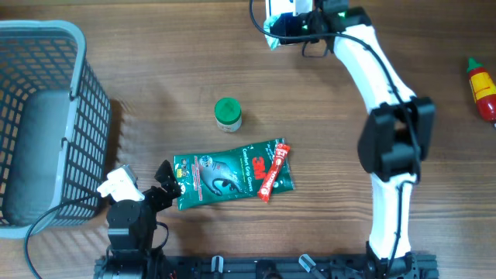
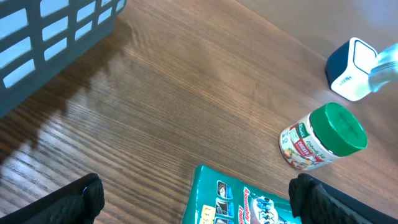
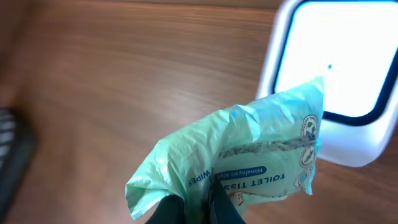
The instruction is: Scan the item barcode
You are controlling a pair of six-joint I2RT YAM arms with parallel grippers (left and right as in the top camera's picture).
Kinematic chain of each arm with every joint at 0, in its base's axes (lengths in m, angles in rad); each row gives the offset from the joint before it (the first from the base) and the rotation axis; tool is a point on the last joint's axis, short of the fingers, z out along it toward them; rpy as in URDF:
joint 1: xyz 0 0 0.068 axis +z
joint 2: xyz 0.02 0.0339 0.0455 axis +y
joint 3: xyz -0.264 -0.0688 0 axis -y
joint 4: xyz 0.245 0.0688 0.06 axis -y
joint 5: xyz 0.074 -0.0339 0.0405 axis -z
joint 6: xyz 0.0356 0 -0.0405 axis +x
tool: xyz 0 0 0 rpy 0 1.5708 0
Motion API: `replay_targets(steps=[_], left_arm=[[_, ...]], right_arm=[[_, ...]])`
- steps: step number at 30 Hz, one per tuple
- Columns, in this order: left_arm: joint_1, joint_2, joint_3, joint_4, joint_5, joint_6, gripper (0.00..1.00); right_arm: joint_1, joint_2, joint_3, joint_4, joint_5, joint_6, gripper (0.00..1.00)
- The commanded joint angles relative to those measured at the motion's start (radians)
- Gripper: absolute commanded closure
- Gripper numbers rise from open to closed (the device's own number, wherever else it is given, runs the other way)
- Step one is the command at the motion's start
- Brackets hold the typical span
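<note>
Wipes pack (image 3: 249, 155) hangs pinched by its crumpled corner in my right gripper (image 3: 196, 208), jaws shut tight on it, just in front of the scanner (image 3: 348, 62), while my left gripper (image 2: 199, 202) stands wide open and empty, well apart from that scanner.

A mock shop checkout on a wooden table (image 1: 155, 70): shopping basket (image 1: 87, 128) left, barcode scanner (image 2: 356, 70) far side, packaged jar (image 1: 227, 113) between.

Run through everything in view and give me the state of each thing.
left gripper, open by the green packet
right gripper, shut on the wipes pack
wipes pack, held before the scanner
scanner, window lit
jar, upright, lid on
green packet, lying flat
red sachet, lying on the green packet
basket, upright
sauce bottle, lying down
</note>
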Motion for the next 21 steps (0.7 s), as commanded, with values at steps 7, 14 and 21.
replay_targets(steps=[7, 14, 21], left_arm=[[0.006, -0.005, 0.000, -0.003, 0.009, -0.005, 0.00], [0.006, -0.005, 0.000, -0.003, 0.009, -0.005, 0.00], [0.006, -0.005, 0.000, -0.003, 0.009, -0.005, 0.00]], right_arm=[[0.039, 0.046, 0.105, 0.056, 0.172, 0.039, 0.96], [0.059, 0.049, 0.123, 0.098, 0.251, 0.042, 0.96], [0.055, -0.006, 0.164, -0.128, 0.521, -0.013, 0.96]])
